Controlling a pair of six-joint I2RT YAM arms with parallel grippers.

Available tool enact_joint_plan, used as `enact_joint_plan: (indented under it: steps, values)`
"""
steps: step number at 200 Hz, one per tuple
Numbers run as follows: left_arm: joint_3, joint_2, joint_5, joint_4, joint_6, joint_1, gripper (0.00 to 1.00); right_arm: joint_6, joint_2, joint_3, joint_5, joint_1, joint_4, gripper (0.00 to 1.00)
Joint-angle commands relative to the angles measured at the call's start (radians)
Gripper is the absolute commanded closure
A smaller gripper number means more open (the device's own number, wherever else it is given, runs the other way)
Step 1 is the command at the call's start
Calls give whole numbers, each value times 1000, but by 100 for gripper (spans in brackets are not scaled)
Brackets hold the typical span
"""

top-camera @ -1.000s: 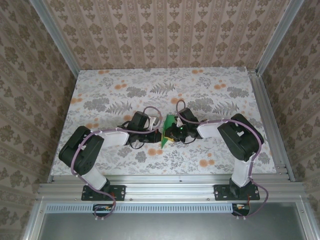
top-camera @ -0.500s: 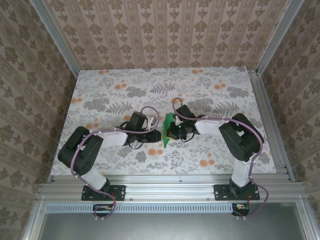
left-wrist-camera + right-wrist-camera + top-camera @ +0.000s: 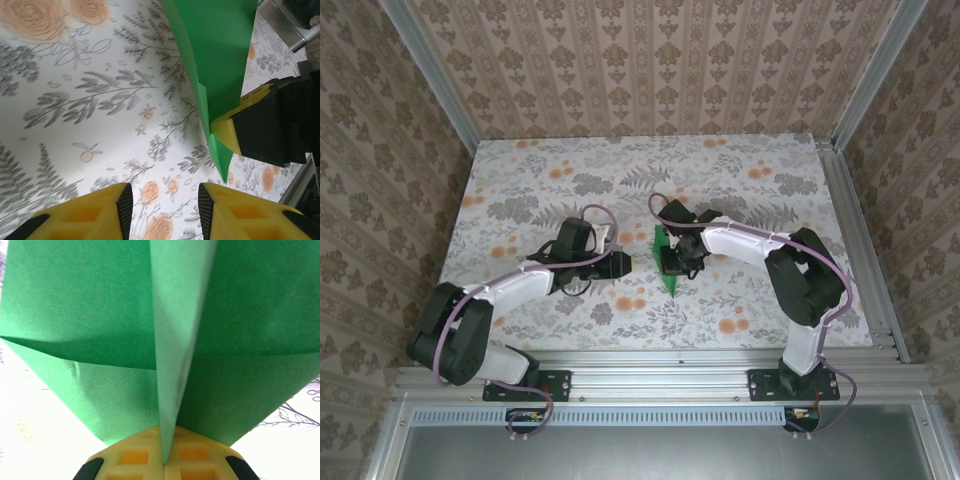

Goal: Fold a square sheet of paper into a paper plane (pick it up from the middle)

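The left end effector [image 3: 623,263] has its yellow pads [image 3: 95,212] apart with nothing between them; through the gap the flowered bench [image 3: 75,100] is visible. Just to its right, and not touching it, is the paper plane [image 3: 672,283], a bright green folded sheet with a centre crease. Its pointed end is directed to the near edge of the bench.

I judge this paper as very light, thin and limp. The single-layer wings will bend or crumple under a small push, and a hard pull can tear them. The smooth surface may also slide between pads. The safest place to hold it is the centre fold near the middle, where several layers make it stiffer.

The right end effector [image 3: 163,456] is closed exactly on this fold, and the wings spread out on both sides of it.

For moving there is free bench to the left of the left end effector and beyond both. The frame rail [image 3: 857,240] is well apart to the right of the right end effector.
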State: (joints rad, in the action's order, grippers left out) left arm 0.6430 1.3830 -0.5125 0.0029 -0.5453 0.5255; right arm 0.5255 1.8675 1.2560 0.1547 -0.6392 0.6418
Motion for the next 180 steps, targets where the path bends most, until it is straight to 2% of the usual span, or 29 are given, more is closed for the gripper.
enact_joint_plan:
  steps: [1,67,145,163,180]
  values:
    - [-27,-32,-23,-73,38,-21,58,-46,62,46,-73,-22,103,92]
    - [-43,-39,-37,-86,48,-36,58,-53,134,79,-97,-45,88,83]
    - [-48,1,-62,-57,48,-38,57,-47,160,87,-118,-66,86,82]
    - [-49,11,-66,-50,46,-39,57,-44,165,95,-130,-76,93,78]
    - [-51,21,-72,-43,45,-38,57,-41,171,104,-142,-83,101,77]
